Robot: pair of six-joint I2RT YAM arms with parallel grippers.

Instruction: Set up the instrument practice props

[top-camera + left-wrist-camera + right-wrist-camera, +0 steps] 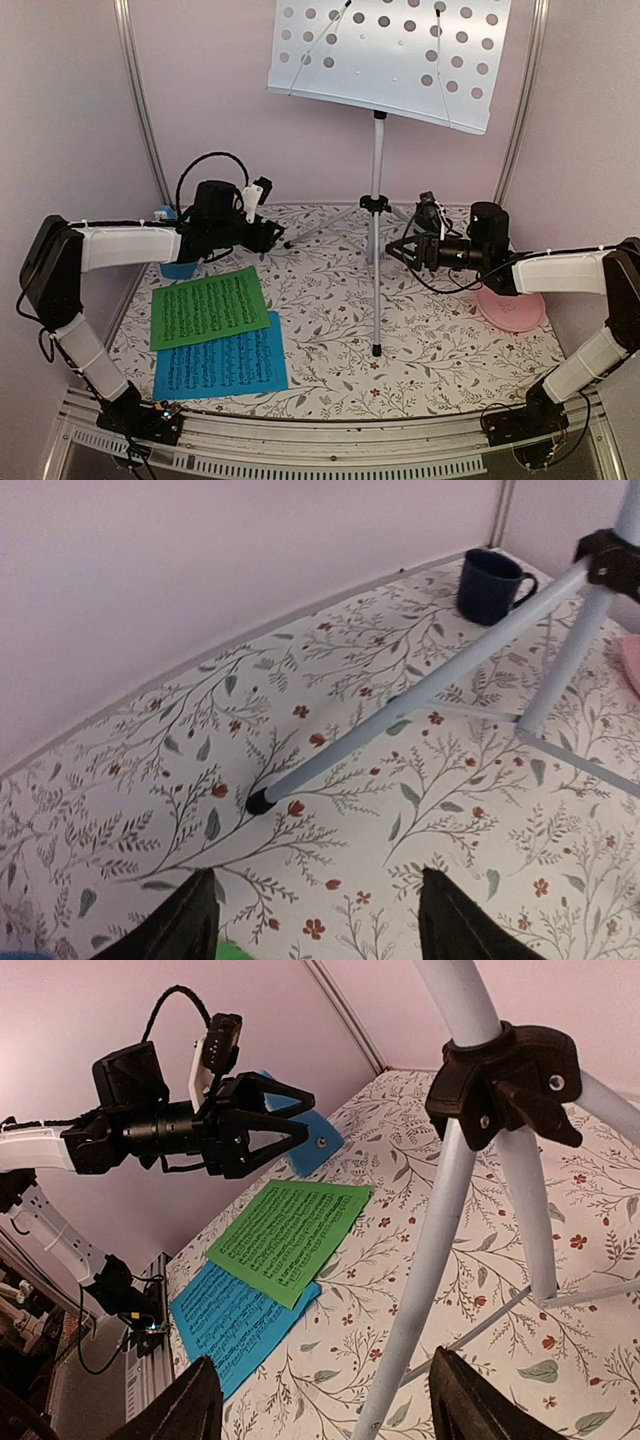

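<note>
Beside the music stand (377, 150), our right claw (392, 250) and left claw (308, 1117) both hang released; we should close squarely on its pole (376, 290) without tipping.

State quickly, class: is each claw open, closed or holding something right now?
Left claw: open, holding nothing.
Right claw: open, close to the music stand, not gripping it.
</note>
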